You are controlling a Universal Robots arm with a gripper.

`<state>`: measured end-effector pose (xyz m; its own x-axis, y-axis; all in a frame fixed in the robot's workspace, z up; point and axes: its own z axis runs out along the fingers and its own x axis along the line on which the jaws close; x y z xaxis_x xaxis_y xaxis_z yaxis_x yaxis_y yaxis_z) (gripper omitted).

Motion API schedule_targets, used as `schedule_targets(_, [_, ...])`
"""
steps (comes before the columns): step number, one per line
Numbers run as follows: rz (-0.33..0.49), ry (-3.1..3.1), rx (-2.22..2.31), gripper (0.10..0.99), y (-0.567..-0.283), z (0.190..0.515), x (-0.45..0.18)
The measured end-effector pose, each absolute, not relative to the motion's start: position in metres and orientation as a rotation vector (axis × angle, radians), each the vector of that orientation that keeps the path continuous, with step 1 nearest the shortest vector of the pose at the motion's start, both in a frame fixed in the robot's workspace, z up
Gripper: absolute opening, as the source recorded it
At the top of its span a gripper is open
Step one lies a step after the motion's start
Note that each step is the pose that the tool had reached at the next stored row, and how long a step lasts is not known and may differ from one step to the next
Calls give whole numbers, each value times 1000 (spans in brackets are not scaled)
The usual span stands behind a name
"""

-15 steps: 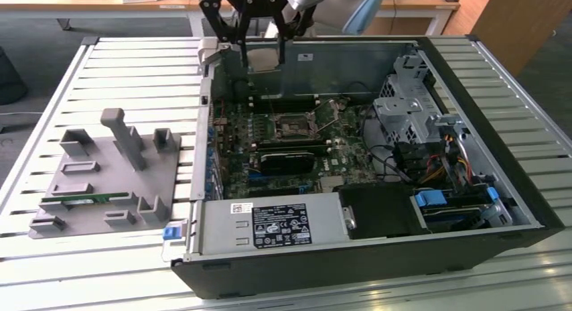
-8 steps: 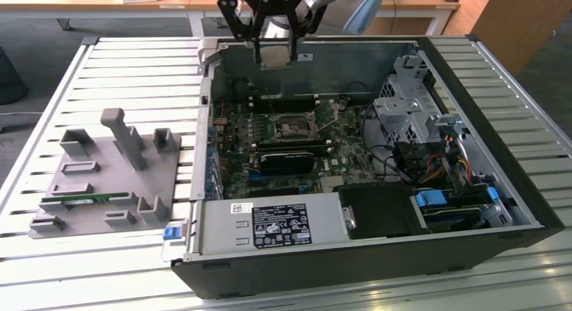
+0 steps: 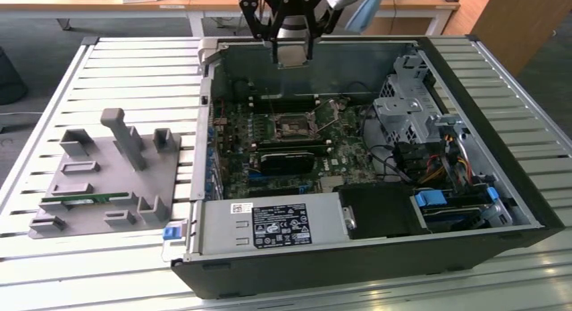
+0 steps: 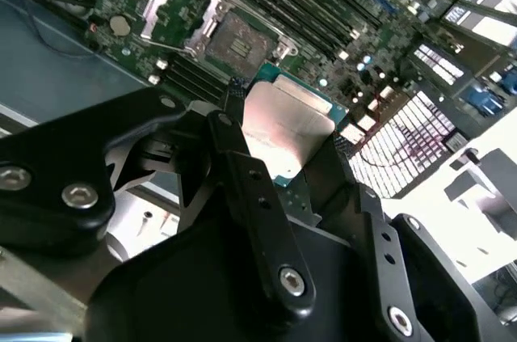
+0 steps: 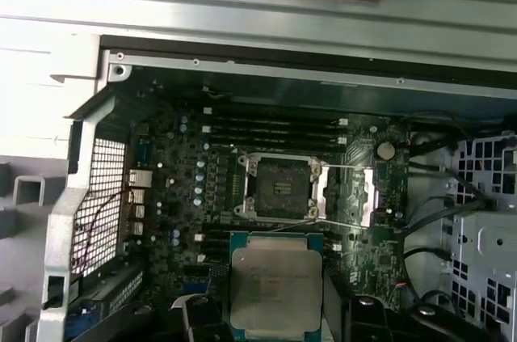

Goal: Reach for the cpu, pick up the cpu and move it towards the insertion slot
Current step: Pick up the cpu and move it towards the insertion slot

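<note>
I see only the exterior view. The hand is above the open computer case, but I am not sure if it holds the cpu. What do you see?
Observer: Yes. In both wrist views the hand grips the cpu by two opposite edges.
Operator: Is the insertion slot ready?
Observer: In the first wrist view the insertion slot lies uncovered; its metal frame is flipped open beside it.
Operator: Is the cpu over the slot?
Observer: Not yet. In the first wrist view the whole slot shows beside the cpu, with no overlap.
</note>
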<state>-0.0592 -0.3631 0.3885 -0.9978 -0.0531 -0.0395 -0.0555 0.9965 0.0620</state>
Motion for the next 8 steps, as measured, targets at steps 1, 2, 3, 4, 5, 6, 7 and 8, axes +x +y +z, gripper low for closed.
schedule_targets(1, [98,3101,-85,541,-363,388,-57])
schedule_targets(2, [98,3101,-85,541,-362,388,-53])
schedule_targets(3, [98,3101,-84,541,-362,388,-49])
schedule_targets(4, [98,3101,-84,541,-362,388,-46])
schedule_targets(5, [98,3101,-84,541,-362,388,-44])
schedule_targets(6, [98,3101,-84,541,-362,387,-43])
schedule_targets(7, [98,3101,-84,541,-362,387,-41])
schedule_targets(8, [98,3101,-84,541,-362,387,-40])
